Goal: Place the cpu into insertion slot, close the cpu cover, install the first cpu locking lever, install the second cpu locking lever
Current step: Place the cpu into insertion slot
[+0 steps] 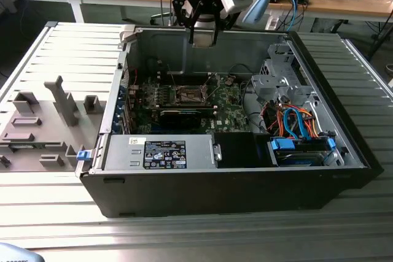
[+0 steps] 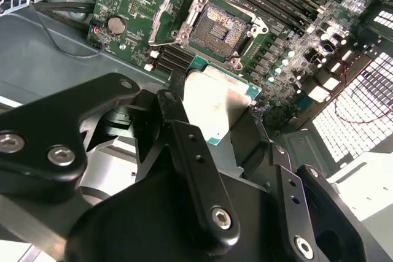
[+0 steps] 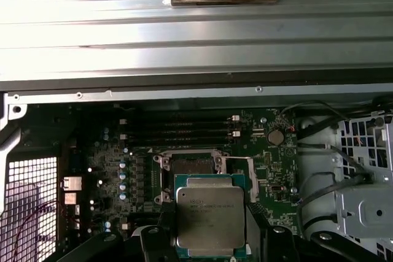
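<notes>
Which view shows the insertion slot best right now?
The second wrist view: the insertion slot lies open, contacts unobstructed. In the first wrist view the cpu covers part of it; the exterior view shows it distant.

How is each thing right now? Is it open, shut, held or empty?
cpu: held in the gripper above the board, not in the slot.
gripper: shut on the cpu.
insertion slot: empty and uncovered.
cpu cover: swung open beside the slot.
computer case: lying flat, open on top.
</notes>
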You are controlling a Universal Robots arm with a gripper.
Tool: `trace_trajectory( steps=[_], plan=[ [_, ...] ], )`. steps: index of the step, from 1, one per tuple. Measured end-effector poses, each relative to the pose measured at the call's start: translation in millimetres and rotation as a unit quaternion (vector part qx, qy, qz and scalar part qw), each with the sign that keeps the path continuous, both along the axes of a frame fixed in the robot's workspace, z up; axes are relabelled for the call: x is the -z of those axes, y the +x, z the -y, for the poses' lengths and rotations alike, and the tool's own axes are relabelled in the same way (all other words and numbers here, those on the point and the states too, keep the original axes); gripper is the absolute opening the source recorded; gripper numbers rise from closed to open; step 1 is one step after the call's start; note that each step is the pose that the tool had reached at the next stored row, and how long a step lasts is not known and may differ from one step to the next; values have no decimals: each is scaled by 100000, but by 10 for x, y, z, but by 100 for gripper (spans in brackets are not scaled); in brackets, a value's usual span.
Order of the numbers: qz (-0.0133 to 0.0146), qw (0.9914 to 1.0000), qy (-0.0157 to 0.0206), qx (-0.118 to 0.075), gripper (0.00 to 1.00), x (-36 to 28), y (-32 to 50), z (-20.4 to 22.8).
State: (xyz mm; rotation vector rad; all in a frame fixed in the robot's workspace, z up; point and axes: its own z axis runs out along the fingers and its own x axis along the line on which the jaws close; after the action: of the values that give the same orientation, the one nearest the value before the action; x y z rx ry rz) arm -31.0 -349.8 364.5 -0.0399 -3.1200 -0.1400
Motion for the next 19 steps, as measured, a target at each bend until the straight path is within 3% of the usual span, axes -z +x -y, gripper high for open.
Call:
trace_trajectory(
  steps=[5,7,19],
  plan=[
    [0,100000,-2,0,54,24,0,0],
    [-1,100000,-7,2,54,209,0,0],
    [0,100000,-33,2,54,245,0,0]
  ],
)
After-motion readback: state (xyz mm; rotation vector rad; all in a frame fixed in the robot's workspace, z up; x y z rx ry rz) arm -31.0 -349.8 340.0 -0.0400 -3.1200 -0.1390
